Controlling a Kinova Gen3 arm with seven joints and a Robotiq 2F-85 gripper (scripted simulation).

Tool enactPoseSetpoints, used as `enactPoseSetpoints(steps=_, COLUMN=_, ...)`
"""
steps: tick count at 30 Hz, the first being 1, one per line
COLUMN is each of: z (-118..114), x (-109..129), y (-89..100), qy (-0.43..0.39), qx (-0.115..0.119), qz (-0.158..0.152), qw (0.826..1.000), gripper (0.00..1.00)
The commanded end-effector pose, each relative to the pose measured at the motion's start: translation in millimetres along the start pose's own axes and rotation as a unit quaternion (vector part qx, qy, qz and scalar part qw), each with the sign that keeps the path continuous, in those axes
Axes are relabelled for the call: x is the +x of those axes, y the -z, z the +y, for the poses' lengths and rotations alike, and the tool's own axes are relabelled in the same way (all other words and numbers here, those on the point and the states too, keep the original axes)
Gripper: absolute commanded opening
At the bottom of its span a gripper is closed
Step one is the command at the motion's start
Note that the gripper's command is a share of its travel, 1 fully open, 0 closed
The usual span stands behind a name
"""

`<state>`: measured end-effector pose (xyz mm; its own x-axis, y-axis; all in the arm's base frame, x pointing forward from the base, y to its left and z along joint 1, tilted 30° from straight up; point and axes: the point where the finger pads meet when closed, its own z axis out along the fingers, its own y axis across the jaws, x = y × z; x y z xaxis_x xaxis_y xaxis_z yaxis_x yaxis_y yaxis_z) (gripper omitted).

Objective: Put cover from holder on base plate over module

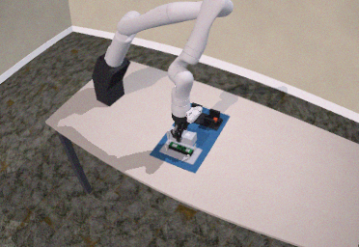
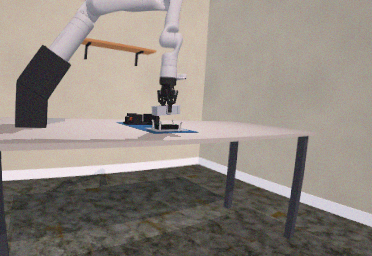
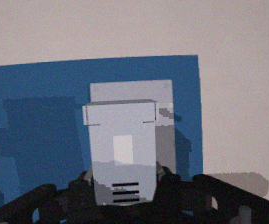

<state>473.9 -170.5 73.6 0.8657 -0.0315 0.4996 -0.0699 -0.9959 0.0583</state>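
Note:
My gripper [image 1: 179, 134] is shut on the light grey box-shaped cover [image 1: 190, 137] and holds it a little above the grey base plate [image 1: 182, 151]. The green module [image 1: 180, 147] lies on that plate, just in front of and below the cover. In the exterior view the cover [image 2: 165, 110] hangs under the fingers [image 2: 167, 104] above the plate [image 2: 168, 127]. In the wrist view the cover [image 3: 122, 147] fills the middle and hides the module; the base plate [image 3: 161, 107] shows behind and to the right of it. The black holder [image 1: 210, 120] with an orange mark stands empty at the mat's far end.
A blue mat [image 1: 191, 138] on the white table carries the plate and holder. The arm's black pedestal [image 1: 110, 79] stands at the table's far left corner. A wooden shelf [image 2: 116, 46] hangs on the back wall.

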Motion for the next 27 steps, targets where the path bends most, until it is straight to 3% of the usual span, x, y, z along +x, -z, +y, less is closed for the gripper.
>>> enactPoseSetpoints(steps=1, z=6, x=0, y=-0.9, qy=0.002, qx=-0.001, qz=0.0, qw=1.0, gripper=0.0)
enactPoseSetpoints(steps=11, z=18, x=-1, y=-3.8, qy=0.002, qx=-0.001, qz=0.0, qw=1.0, gripper=0.0)
enactPoseSetpoints(steps=27, z=16, x=-1, y=-3.4, qy=0.001, qx=-0.001, qz=0.0, qw=1.0, gripper=0.0)
